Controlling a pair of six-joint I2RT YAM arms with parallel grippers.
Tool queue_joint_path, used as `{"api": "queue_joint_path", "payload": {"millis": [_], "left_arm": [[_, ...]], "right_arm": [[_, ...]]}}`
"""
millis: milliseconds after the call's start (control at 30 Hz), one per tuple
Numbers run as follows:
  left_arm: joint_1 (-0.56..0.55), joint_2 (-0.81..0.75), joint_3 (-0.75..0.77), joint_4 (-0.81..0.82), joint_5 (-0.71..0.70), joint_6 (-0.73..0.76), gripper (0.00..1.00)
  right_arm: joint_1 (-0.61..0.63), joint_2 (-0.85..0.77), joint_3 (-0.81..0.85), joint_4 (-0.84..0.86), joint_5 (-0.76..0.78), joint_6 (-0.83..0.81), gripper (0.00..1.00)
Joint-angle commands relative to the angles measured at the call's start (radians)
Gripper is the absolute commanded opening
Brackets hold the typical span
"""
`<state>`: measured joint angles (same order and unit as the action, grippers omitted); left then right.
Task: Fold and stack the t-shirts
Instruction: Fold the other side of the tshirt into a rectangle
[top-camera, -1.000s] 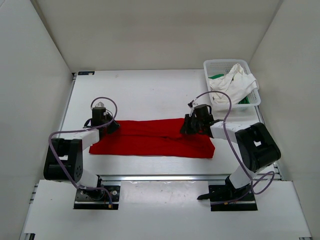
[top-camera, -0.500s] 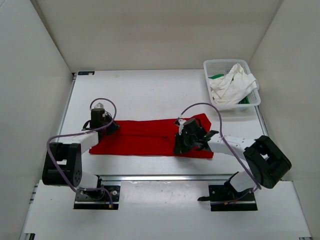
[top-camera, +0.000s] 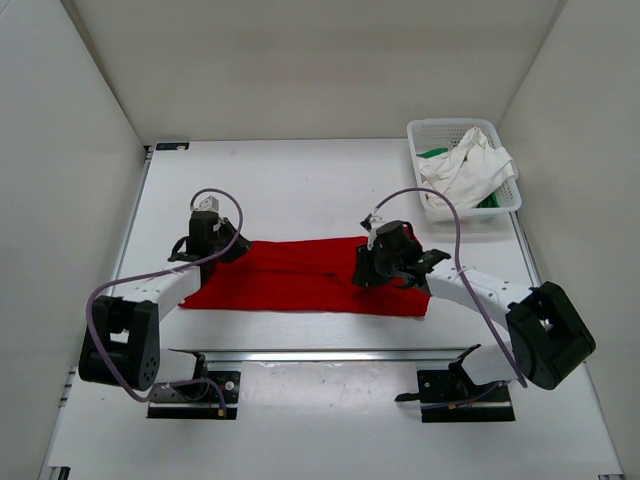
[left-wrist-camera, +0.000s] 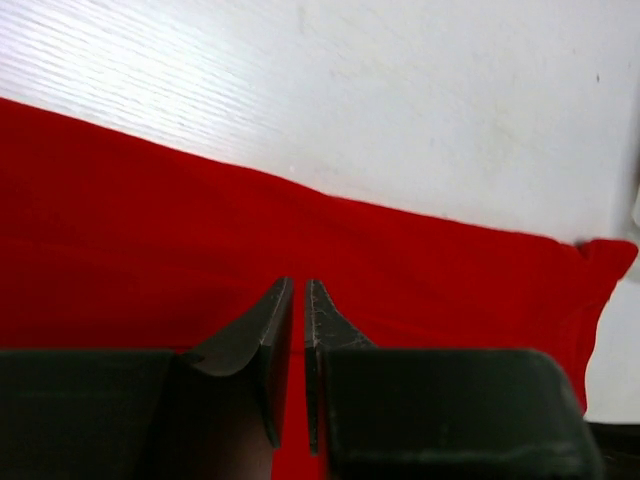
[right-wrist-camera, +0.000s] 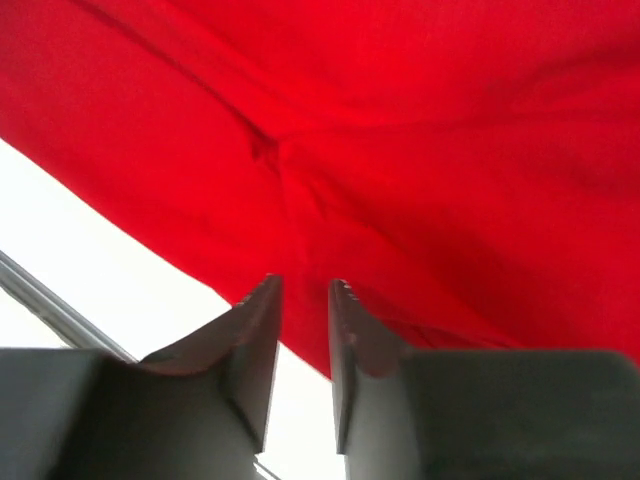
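Red t-shirt (top-camera: 290, 282) lies flat, left end effector (left-wrist-camera: 298, 290) hovering above it, right end effector (right-wrist-camera: 305, 290) parted, basket (top-camera: 445, 124) well apart.

This looks like a robotics lab cell. A white table (top-camera: 300, 180) is boxed in by plain white panels (top-camera: 320, 60). A cabled left arm (top-camera: 165, 285) and right arm (top-camera: 480, 290) are bolted by an aluminium rail (top-camera: 330, 355). Only a red t-shirt (top-camera: 300, 285) and a mesh basket (top-camera: 445, 124) sit on the table.
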<state>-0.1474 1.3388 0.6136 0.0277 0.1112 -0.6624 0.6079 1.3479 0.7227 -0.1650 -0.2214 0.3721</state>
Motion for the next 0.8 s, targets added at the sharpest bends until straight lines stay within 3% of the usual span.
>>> {"api": "queue_joint_path", "payload": {"millis": [0,200,433,667,767], "left_arm": [[-0.041,-0.055,-0.028,0.018,-0.001,0.007,0.22],[-0.141,-0.113,-0.061,0.021,-0.033,0.006,0.23],[-0.136,-0.121,-0.109,0.050,-0.002,0.001,0.24],[-0.156,-0.113,-0.117,0.074,0.010,-0.003,0.24],[-0.167,-0.104,-0.115,0.087,0.021,-0.012,0.24]], "right_arm": [[0.049,0.033,0.000,-0.027,0.047,-0.007,0.27],[0.069,0.077,0.000,0.007,0.116,0.004,0.42],[0.073,0.163,0.024,0.030,0.113,0.019,0.43],[0.121,0.163,0.072,-0.031,0.165,0.037,0.13],[0.131,0.157,0.098,-0.080,0.174,0.033,0.06]]}}
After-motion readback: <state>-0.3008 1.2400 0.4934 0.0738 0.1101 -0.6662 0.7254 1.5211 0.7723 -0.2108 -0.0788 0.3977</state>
